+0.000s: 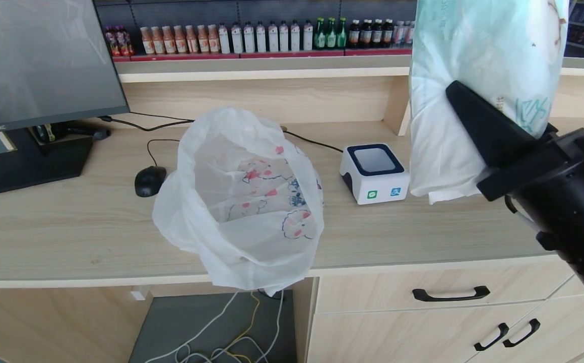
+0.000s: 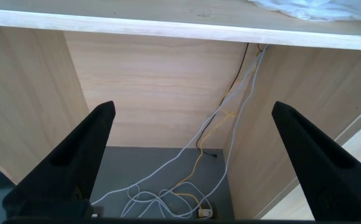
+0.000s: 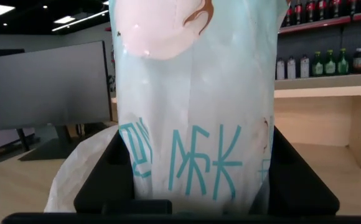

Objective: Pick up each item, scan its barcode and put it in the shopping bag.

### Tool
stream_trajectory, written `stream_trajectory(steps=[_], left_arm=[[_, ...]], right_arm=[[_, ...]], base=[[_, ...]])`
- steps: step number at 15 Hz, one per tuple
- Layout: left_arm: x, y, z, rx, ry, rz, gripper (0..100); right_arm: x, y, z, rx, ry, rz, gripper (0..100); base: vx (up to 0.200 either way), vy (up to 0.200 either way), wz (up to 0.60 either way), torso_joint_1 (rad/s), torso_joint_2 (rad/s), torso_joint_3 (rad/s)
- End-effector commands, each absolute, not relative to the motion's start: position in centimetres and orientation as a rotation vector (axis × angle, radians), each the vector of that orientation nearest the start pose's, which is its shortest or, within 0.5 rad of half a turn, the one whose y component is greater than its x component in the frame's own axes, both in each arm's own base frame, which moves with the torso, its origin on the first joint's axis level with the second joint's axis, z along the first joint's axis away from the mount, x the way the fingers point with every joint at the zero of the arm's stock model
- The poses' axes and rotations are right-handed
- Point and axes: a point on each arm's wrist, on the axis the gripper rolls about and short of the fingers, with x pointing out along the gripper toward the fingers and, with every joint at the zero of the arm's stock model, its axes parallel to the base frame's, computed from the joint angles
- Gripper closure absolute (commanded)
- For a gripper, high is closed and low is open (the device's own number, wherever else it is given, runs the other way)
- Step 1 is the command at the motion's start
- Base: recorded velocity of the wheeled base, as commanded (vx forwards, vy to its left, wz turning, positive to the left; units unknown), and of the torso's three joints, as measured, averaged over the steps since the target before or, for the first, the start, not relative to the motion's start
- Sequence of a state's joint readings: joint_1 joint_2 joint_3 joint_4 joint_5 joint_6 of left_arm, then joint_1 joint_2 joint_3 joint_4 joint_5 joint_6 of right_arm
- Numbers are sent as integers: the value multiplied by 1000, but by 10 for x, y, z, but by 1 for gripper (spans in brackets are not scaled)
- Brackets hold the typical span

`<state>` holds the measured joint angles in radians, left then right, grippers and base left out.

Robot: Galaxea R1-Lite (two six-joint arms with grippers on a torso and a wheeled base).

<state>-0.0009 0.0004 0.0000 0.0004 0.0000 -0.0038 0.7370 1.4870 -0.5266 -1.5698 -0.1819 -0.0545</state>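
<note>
Pack (image 1: 473,65), soft glossy plastic, clamped in right end effector (image 3: 197,140).

Left hand (image 2: 194,109) spread wide; cables (image 2: 180,198) dangling under counter (image 2: 106,22).

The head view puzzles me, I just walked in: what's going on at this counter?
The right gripper holds a pale soft pack upright in the air, just right of the white scanner on the counter. The open shopping bag stands left of the scanner, with nothing inside. The left gripper hangs open below the counter.
</note>
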Motion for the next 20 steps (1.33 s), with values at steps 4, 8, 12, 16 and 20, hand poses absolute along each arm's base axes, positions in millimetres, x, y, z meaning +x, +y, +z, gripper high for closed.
stream_trajectory(steps=[4, 8, 12, 16, 20], left_arm=[[-23, 0, 75, -5, 0, 0, 0], [-23, 0, 75, -5, 0, 0, 0], [-23, 0, 75, -5, 0, 0, 0], [-23, 0, 75, -5, 0, 0, 0], [-23, 0, 75, -5, 0, -2, 0]], right_arm=[[239, 197, 256, 237, -580, 492, 100], [277, 195, 243, 210, -571, 419, 100], [290, 190, 238, 200, -563, 386, 100], [297, 186, 214, 208, -471, 288, 100], [305, 191, 208, 233, -456, 258, 100]], base=[[0, 0, 0, 0, 0, 0], [0, 0, 0, 0, 0, 0], [0, 0, 0, 0, 0, 0], [0, 0, 0, 0, 0, 0], [0, 0, 0, 0, 0, 0]])
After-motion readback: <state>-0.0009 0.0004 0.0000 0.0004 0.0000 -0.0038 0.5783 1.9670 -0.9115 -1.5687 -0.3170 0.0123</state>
